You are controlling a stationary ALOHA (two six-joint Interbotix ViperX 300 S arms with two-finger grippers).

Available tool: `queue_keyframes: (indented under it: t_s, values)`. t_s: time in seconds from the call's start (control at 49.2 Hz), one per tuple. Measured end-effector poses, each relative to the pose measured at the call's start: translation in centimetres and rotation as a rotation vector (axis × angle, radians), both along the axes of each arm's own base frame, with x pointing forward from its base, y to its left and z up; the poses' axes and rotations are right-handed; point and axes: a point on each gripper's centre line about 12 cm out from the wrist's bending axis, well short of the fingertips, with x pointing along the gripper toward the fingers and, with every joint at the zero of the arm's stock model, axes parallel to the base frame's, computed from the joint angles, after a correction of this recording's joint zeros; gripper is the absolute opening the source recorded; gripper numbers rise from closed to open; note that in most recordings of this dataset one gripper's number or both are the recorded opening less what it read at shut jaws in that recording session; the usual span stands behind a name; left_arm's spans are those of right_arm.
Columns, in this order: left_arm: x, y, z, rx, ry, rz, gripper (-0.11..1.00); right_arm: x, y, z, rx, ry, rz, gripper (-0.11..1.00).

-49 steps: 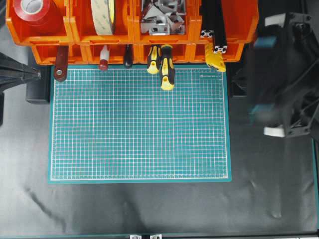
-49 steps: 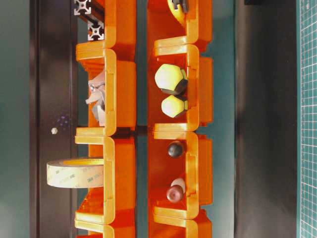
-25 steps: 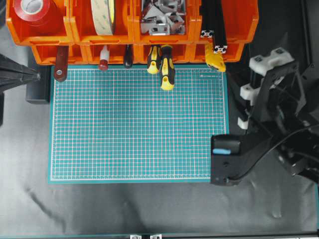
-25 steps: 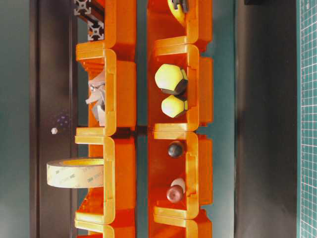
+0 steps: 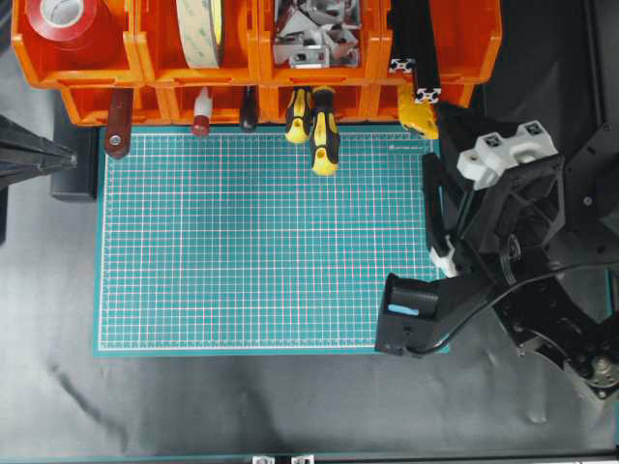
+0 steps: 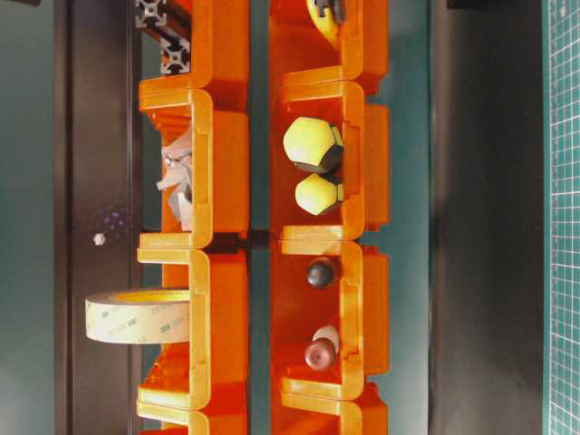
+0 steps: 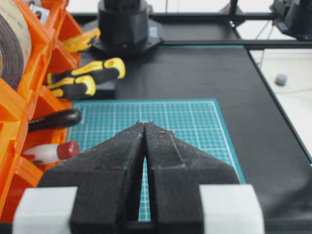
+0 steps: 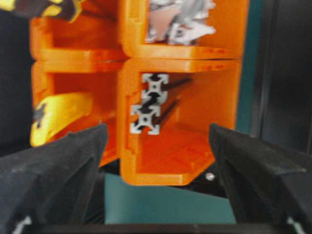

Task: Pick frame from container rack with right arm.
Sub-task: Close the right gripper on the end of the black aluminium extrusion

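The left gripper (image 7: 145, 127) sits at the left end of the rack (image 5: 256, 58), over the mat's (image 5: 271, 242) left edge, fingers pressed together on nothing, as it was a second ago; it has no part in this task. Along the rack, the red tape roll (image 5: 60, 17), the pale tape roll (image 5: 200, 29), the metal brackets (image 5: 311, 34) and the screwdrivers (image 5: 319, 126) lie just as before; nothing in the bins has been disturbed. At the rack's right end the frame (image 5: 414, 48) rests in the upper right bin with a second bar like it, their silvery cut ends facing out over the lip; in the right wrist view the two ends (image 8: 148, 105) sit stacked against the bin's left wall. The change is all on the right: a second ago the right arm was a blur well off to the right of the rack; now the right gripper (image 8: 156, 161) has swung in just below the rack's right end, over the mat's right edge, and turned to face that bin. Its fingers (image 8: 63, 161) have spread wide, empty, the bar ends showing between them. I judge the approach nearly done: the gripper is lined up but apart from the frame, so it must advance, then close on one bar without dragging its neighbour.
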Motion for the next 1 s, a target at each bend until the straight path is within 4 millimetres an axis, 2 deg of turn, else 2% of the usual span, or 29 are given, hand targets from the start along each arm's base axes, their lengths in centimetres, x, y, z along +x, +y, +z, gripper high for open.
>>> queue_keyframes:
  t_s: [0.488, 0.65, 0.874, 0.996]
  values:
    - [-0.1, -0.1, 0.1, -0.009, -0.003, -0.007, 0.00, 0.2, -0.2, -3.5, -0.107, 0.052, -0.004, 0.82]
    - [-0.1, -0.1, 0.1, -0.038, -0.001, -0.002, 0.00, 0.1, -1.4, -4.1, -0.119, 0.070, -0.034, 0.82]
    - [0.0, -0.1, 0.0, -0.043, 0.004, -0.002, 0.00, 0.4, -3.9, -4.8, -0.130, 0.096, -0.103, 0.82]
    - [0.0, -0.1, 0.0, -0.043, 0.001, -0.003, 0.00, 0.4, -4.5, -4.9, -0.132, 0.098, -0.118, 0.82]
